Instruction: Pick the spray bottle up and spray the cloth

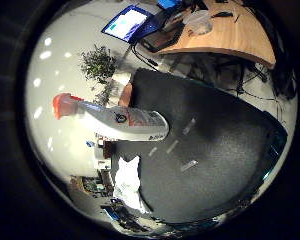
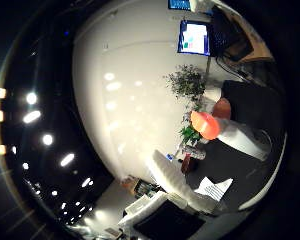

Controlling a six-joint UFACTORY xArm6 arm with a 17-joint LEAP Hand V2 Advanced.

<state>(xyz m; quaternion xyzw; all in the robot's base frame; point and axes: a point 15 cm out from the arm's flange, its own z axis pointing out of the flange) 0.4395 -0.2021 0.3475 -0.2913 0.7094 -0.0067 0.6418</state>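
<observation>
no part of the hand is seen in either palm view, so whether it is open or closed cannot be told. the spray bottle (image 1: 115,120) is seen large and close to the palm, still standing on the black mat (image 1: 215,150) and sideways in the view, w/ its orange nozzle (image 1: 61,105) pointing away from the mat's middle – that closeness suggests it is being approached, but no contact is shown.

the bottle has yet to be grasped and held up so the nozzle can be swung toward the target. the white cloth (image 1: 127,182) is left crumpled at the mat's edge, well apart from the bottle, laid flat on the dark surface where spray can land on it. in the thumb-side view the nozzle is seen facing out past the mat, not at the cloth, so aim is judged not yet set.

further out, a potted plant (image 1: 97,64) is placed beyond the mat, and a wooden desk (image 1: 230,35) w/ a laptop (image 1: 127,22) is set off to one side – neither is in the way.
</observation>
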